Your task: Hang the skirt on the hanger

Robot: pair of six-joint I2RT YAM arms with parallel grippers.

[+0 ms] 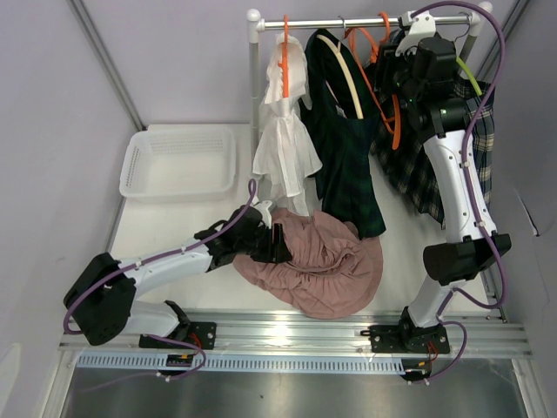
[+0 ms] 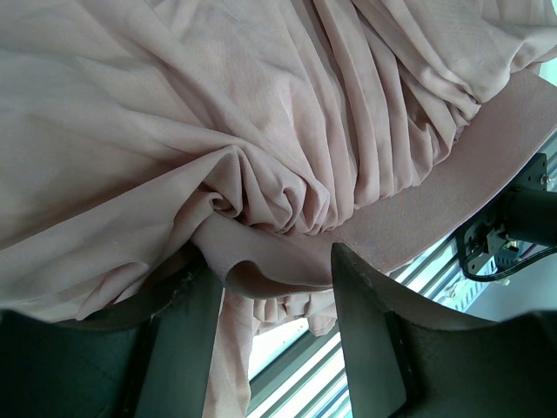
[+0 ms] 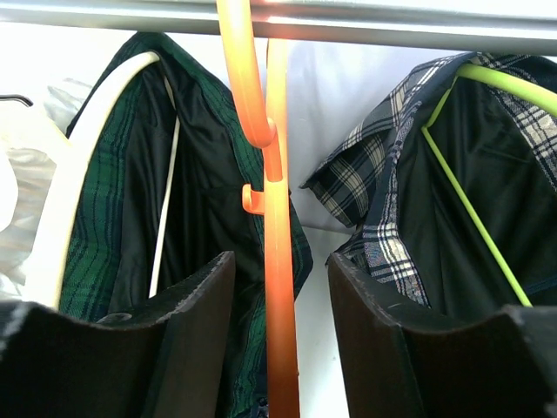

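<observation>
Skirt (image 1: 326, 266) heaped at tabletop (image 1: 174, 222) front edge, centre; left gripper (image 1: 278, 244) at its left side. Basket (image 1: 180, 161) in rear-left corner. Hanger (image 3: 277, 200) on rail (image 1: 365, 21) along rear edge, between fingers of right gripper (image 3: 278, 261), apparently touching neither.

Plain pale lilac walls (image 1: 52, 87) at left and rear, crossed by a slanting grey metal strut (image 1: 104, 61). White bench (image 1: 157, 222) below, edged on the near side by an aluminium rail (image 1: 296, 326). Chrome clothes rack (image 1: 254, 78) with white corner joint at the far bench edge. Soft, even lighting; faint shadows only.
</observation>
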